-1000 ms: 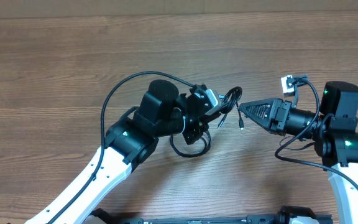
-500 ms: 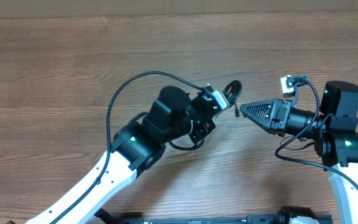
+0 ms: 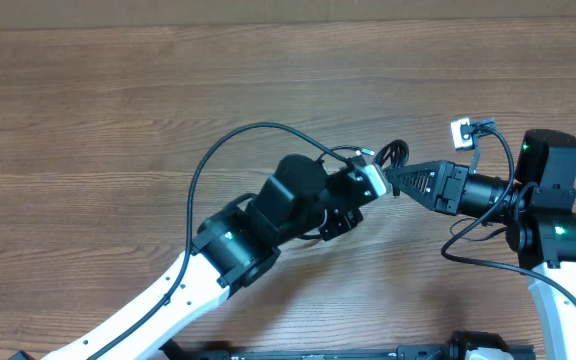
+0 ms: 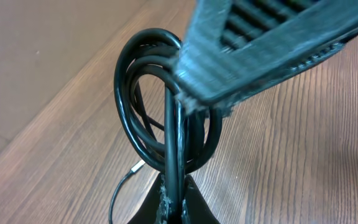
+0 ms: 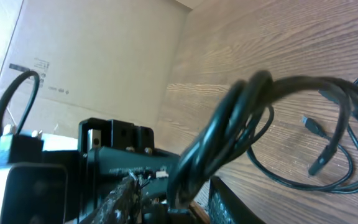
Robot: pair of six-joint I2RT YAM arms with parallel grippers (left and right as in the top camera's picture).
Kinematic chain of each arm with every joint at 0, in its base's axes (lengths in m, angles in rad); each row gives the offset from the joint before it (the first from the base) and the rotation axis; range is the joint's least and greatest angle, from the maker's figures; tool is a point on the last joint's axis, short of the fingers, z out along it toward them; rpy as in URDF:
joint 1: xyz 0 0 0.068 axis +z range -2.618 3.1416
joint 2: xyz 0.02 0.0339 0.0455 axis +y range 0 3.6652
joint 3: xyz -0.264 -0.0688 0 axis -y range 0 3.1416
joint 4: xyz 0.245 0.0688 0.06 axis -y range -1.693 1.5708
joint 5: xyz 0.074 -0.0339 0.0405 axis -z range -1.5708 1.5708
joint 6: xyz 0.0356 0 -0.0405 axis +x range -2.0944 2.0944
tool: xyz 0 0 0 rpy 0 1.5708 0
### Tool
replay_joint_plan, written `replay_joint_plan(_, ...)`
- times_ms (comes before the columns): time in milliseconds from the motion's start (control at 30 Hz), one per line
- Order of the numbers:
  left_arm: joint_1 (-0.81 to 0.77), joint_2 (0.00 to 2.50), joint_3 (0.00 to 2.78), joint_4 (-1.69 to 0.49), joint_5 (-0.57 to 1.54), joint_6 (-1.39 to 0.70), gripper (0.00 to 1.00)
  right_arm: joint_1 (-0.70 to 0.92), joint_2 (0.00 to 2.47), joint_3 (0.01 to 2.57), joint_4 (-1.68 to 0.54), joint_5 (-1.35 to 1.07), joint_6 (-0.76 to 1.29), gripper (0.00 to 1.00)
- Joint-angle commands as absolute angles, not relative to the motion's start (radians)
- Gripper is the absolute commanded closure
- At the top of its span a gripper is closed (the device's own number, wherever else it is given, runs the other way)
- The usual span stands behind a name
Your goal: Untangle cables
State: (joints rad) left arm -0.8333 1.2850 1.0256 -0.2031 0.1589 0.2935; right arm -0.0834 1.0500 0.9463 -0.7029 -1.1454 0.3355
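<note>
The left fingers [image 4: 199,213] are pinched shut on the cables [image 4: 124,106] and hold the bundle above the table [image 3: 268,80], I think so its loops hang free; the right fingers [image 3: 418,182] stand narrow at these loops, gripping or not I cannot tell.

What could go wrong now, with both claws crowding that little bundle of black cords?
The left gripper pinches several strands of the cables together, so pulling might tighten the tangle. The right gripper sits very close, so the two could collide. A loose plug could snag.
</note>
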Motion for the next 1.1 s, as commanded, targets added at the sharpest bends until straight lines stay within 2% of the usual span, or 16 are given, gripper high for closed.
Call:
replay_joint_plan(0, -0.854, 1.27, 1.046, -0.182, 0.12, 0.322, 0.96, -0.078, 1.045, 0.949, -0.697, -1.153, 0.305, 0.7)
replay_joint_plan(67, -0.859, 1.27, 1.046, -0.176, 0.119, 0.322, 0.96, -0.078, 1.045, 0.949, -0.697, -1.153, 0.305, 0.78)
replay_joint_plan(167, -0.859, 1.27, 1.046, -0.175, 0.104, 0.314, 0.96, -0.078, 1.045, 0.949, -0.698, -1.153, 0.305, 0.96)
replay_joint_plan(467, -0.858, 1.27, 1.046, -0.169, -0.068, 0.152, 0.96, -0.078, 1.045, 0.949, -0.718, -1.153, 0.302, 0.96)
replay_joint_plan(700, -0.843, 1.27, 1.046, -0.173, -0.292, -0.078, 0.96, -0.078, 1.045, 0.949, -0.792, -1.282, 0.08, 0.96)
replay_joint_plan(867, -0.803, 1.27, 1.046, -0.186, -0.282, -0.239, 0.96, -0.078, 1.045, 0.949, -0.862, -1.371, -0.112, 0.96)
replay_joint_plan(1067, -0.795, 1.27, 1.046, -0.183, -0.211, -0.243, 0.96, -0.078, 1.045, 0.949, -0.912, -1.378, -0.192, 0.96)
